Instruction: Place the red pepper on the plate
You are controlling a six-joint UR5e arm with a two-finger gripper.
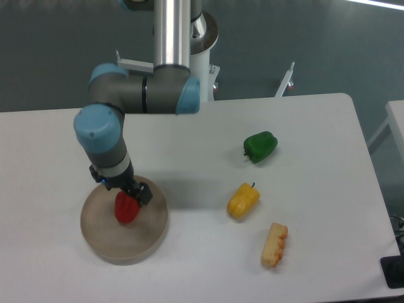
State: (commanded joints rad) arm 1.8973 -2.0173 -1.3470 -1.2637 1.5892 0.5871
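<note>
The red pepper (127, 209) rests on the plate (107, 243), a round beige disc at the table's front left. It sits in the plate's far half. My gripper (124, 190) hangs directly over the pepper's top, pointing down, with its dark fingers (144, 192) spread beside the pepper. More of the pepper shows below the fingers than before, and it looks let go. The arm's wrist hides the pepper's stem end.
A yellow pepper (243, 201) lies right of the plate. A green pepper (260, 146) sits farther back right, and a pale yellow-and-red food piece (274, 244) lies near the front. The arm's base column (172, 38) stands at the back edge.
</note>
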